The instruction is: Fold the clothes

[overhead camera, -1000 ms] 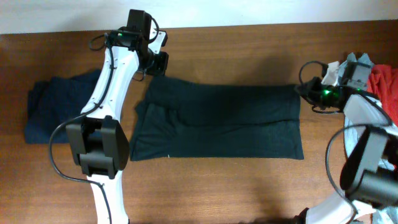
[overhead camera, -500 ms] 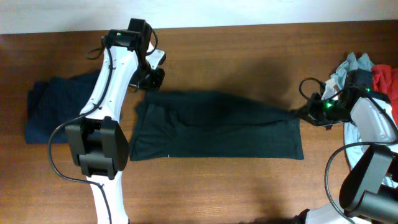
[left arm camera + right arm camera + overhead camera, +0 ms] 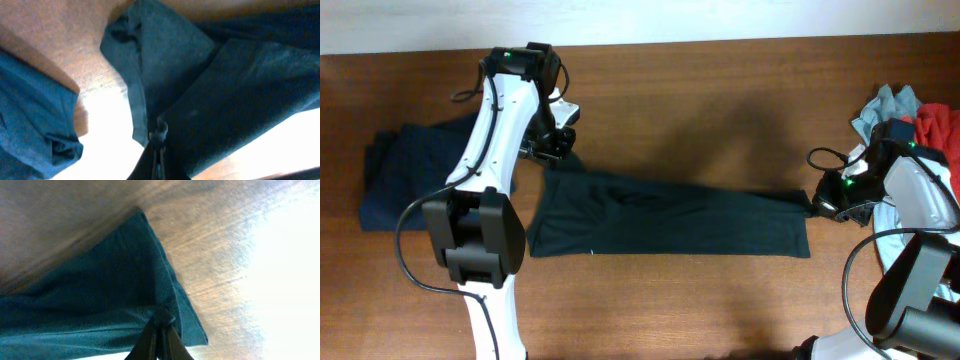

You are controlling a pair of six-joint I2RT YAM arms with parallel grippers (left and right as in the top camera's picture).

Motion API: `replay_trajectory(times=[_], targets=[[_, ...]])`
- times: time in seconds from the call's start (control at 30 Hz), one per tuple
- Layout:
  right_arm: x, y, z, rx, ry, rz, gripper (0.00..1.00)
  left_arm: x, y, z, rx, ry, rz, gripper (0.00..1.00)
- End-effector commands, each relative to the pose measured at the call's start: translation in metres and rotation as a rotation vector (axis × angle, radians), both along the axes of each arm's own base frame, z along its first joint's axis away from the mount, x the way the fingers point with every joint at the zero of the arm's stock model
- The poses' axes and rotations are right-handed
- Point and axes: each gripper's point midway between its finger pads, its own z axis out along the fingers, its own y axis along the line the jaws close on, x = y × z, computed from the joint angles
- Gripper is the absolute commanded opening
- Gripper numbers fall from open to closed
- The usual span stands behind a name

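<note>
A dark teal-black garment lies spread across the middle of the table, its far edge lifted and pulled toward the near edge. My left gripper is shut on the garment's far left corner. My right gripper is shut on its far right corner. Both corners hang bunched from the pinched fingers in the wrist views. The cloth stretches between the two grippers. No logo shows.
A navy garment lies crumpled at the left and shows in the left wrist view. A pile of grey-blue and red clothes sits at the right edge, behind my right arm.
Both grippers have carried the garment's far edge toward the near side, so the spread cloth has become narrower. The left arm moved down and slightly left, the right arm down.
</note>
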Motion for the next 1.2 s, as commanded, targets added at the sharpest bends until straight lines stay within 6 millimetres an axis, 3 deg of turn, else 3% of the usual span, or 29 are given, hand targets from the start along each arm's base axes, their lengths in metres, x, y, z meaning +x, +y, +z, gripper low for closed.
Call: replay_trajectory(times=[0.0,0.37,0.63,0.73,0.93,0.97,1.0,1.1,1.13,1.17], targets=[[-0.004,-0.011,0.005,-0.063,0.014,-0.016,0.04,-0.004,0.008,0.016,0.019,-0.020,-0.028,0.02],[-0.010,-0.009,0.005,-0.054,0.036,-0.015,0.04,-0.023,0.011,0.019,0.030,0.061,-0.028,0.06],[-0.013,-0.009,0.005,-0.053,0.048,-0.015,0.04,-0.023,0.011,0.019,0.031,0.061,-0.028,0.08],[-0.013,-0.008,0.005,-0.052,0.051,-0.011,0.04,-0.024,0.011,0.018,0.031,0.067,-0.028,0.13],[-0.016,-0.010,0.005,-0.061,0.063,-0.010,0.06,-0.029,0.012,0.013,0.035,0.092,-0.028,0.35],[-0.017,-0.010,0.005,-0.063,0.068,-0.011,0.13,-0.030,0.012,0.013,0.035,0.093,-0.028,0.41],[-0.018,-0.010,0.004,-0.064,0.071,-0.010,0.27,-0.029,0.012,0.013,0.035,0.093,-0.028,0.54],[-0.018,-0.010,0.004,-0.064,0.071,-0.010,0.61,-0.029,0.012,0.013,0.035,0.092,-0.028,0.70],[-0.018,-0.010,0.004,-0.065,0.070,-0.011,0.68,-0.029,0.012,0.013,0.033,0.090,-0.025,0.80],[-0.017,-0.010,0.004,-0.065,0.068,-0.011,0.69,-0.028,0.012,0.013,0.028,0.086,-0.019,0.87]])
